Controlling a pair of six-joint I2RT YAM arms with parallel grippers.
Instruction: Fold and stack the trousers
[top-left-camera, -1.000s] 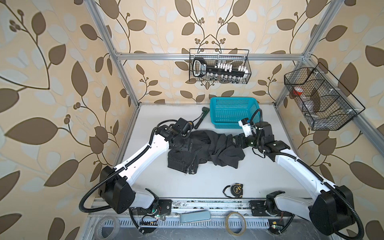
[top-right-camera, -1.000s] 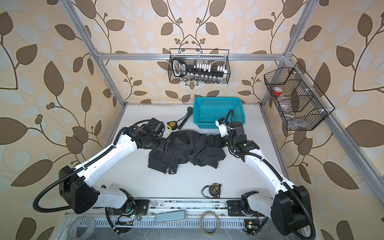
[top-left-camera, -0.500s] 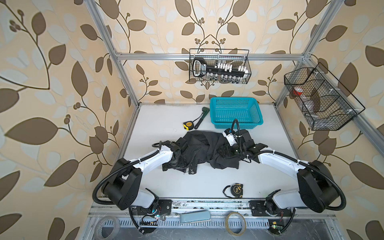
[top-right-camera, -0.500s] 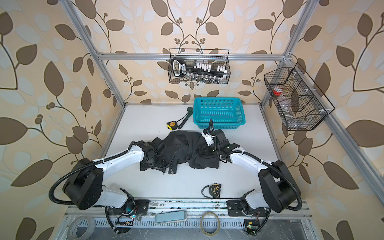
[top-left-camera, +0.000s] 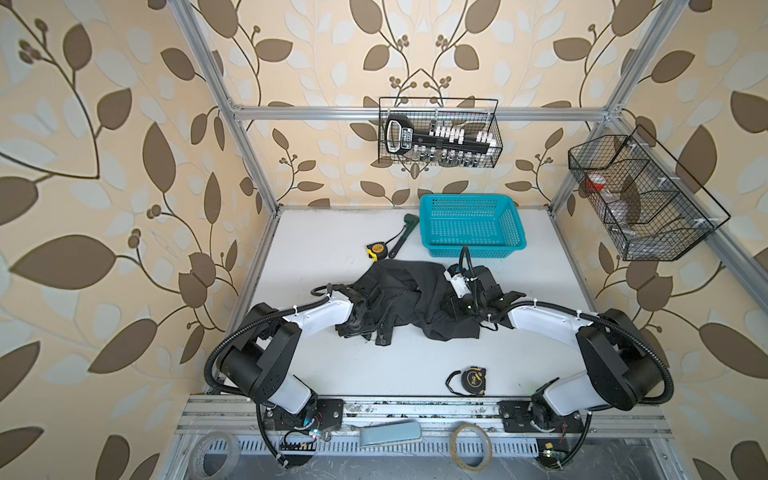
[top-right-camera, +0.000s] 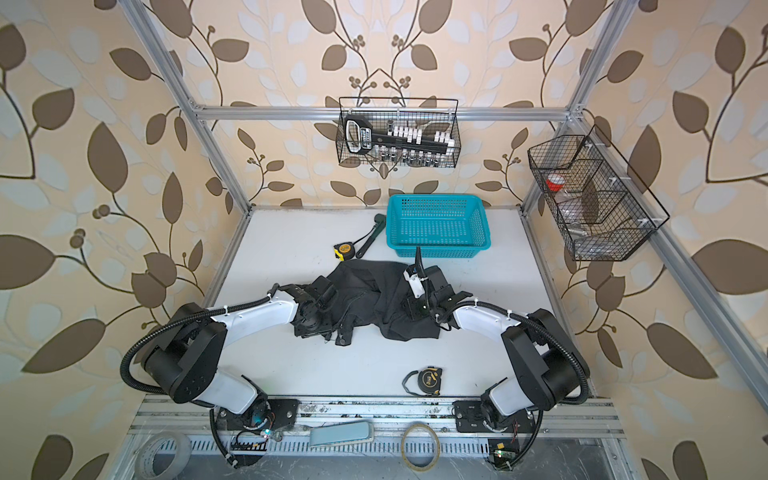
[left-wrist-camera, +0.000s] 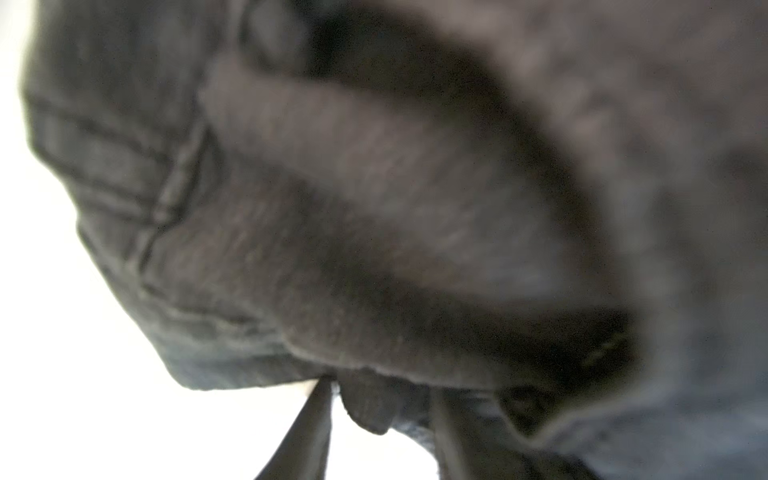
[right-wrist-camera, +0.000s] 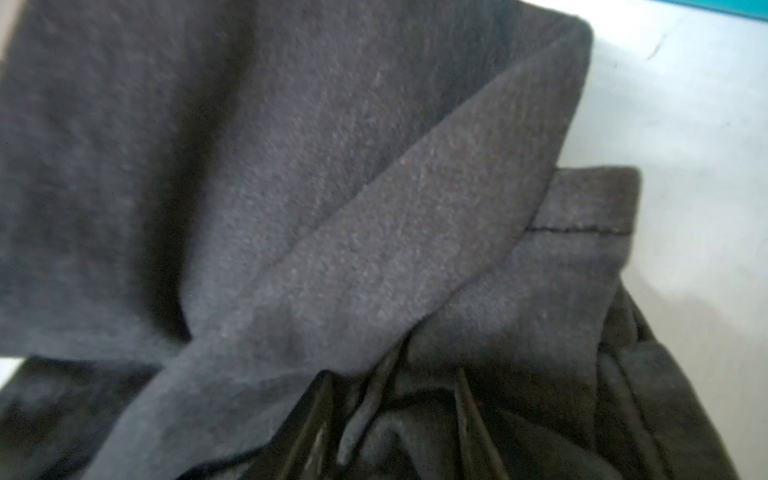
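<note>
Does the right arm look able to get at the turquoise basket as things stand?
Probably yes: the turquoise basket sits just beyond the right gripper, and nothing stands between them. But its jaws are closing on the trousers, so it would have to leave them first.

Beige wallpaper (top-left-camera: 104, 166) printed with large brown and pale grey leaves on thin dark stems covers the walls on three sides, and a frame of bare aluminium bars (top-left-camera: 316, 112) stands in front of it. A white matt surface (top-left-camera: 332, 249) lies inside the frame, brightly and evenly lit, with a metal rail (top-left-camera: 415, 405) along its near edge. A black wire basket (top-left-camera: 390, 160) hangs on the back bar and a second wire basket (top-left-camera: 665, 245) on the right-hand bar.
</note>
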